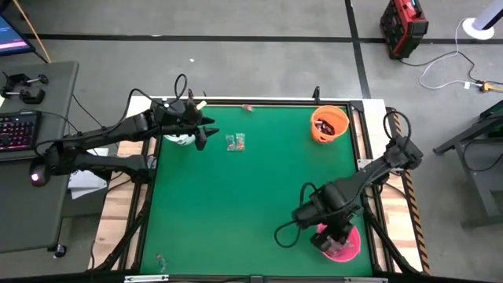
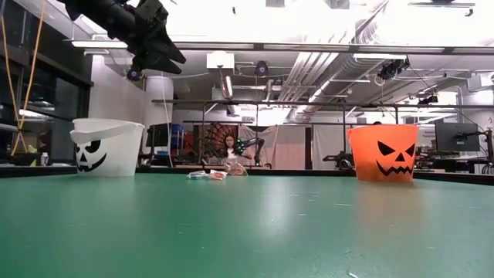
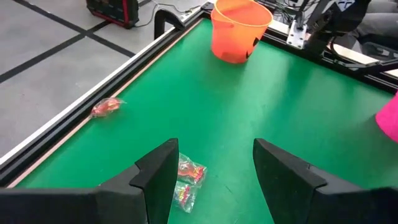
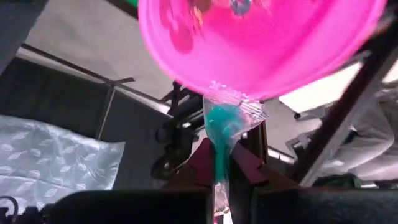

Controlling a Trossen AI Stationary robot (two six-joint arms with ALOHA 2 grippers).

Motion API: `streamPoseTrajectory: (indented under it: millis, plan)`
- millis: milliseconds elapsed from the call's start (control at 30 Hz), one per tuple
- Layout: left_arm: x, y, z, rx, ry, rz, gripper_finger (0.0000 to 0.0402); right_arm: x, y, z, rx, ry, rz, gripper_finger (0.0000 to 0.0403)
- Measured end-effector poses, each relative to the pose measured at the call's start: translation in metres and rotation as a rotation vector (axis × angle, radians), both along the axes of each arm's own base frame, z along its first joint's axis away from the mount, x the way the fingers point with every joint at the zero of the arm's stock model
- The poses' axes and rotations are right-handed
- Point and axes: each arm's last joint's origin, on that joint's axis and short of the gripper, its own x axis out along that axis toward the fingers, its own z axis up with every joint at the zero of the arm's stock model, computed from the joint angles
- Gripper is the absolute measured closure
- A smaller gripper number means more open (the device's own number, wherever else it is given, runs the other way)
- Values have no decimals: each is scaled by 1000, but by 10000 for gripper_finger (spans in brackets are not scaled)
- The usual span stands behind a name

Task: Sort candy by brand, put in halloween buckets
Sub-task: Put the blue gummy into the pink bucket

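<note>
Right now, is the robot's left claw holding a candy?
No, the left gripper hangs open above the green table, and the candy lies loose on the mat below its fingers.

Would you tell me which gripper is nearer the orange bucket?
Right. The left gripper hangs across the table from the orange bucket; the right gripper is nearer, over the pink bucket.

Both arms are built of dark, nearly black blocky links with rounded joints. A thin black cable loops up just behind the left gripper and another arcs from the upper joint of the right arm, with a further loop trailing behind the right gripper. The left gripper's fingers are matte black, flat-faced wedges with chamfered, angular edges. Of the right gripper's body only a dark edge shows, with dark reddish parts just ahead of it.
</note>
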Motion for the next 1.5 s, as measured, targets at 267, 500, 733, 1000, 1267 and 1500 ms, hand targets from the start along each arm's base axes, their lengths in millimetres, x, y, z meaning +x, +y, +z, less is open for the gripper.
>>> streamPoseTrajectory:
  millis: [267,500,733,1000,1267,1500]
  plan:
    - [0,-1,0,-29,-12,-25,204,7,-7,-32,-32,-39,-28,318]
    - [0,-1,0,-22,-10,-28,204,11,-16,-32,-10,-63,-10,181]
    - [6,-10,7,-266,-155,-176,204,1,-28,-4,-220,-190,63,140]
    - [22,-80,-4,-402,-22,-376,204,-29,-55,30,-540,-336,-2,139]
    - [6,-208,-59,-738,564,-510,204,-35,-63,40,-670,-513,90,139]
    - [-43,-299,-102,-828,984,-628,204,-27,-62,40,-706,-641,192,139]
